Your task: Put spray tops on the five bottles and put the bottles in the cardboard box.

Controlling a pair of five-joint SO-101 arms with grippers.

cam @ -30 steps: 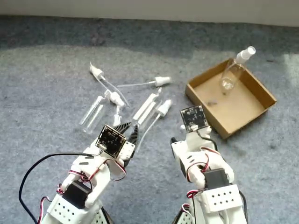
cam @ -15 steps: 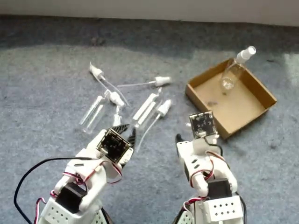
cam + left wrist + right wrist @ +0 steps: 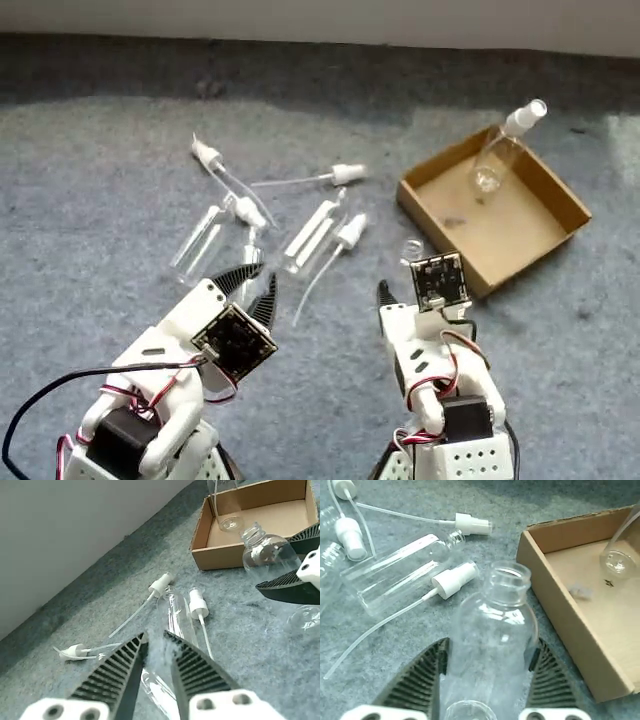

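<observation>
**Clear bottle clamped, neck left free for a spray top**

Clear plastic sits between the fingers of our right gripper. They are clenched on the body of an uncapped bottle, with its mouth pointing away from the wrist. We read that hold as deliberate, since it leaves the neck exposed to take a top.

In the high view the cardboard box lies at 2 o'clock from this bottle, its near wall just beside the bottle's mouth. One capped bottle already leans inside against the far rim, its top poking out over the edge.

Our left gripper grasps nothing, its jaws a narrow gap apart above the grey carpet. The loose parts lie around its 12 o'clock. At its 2 o'clock a spray top rests beside an empty bottle. We judge this top the likely next pick, its dip tube to be fed into the waiting neck.
</observation>
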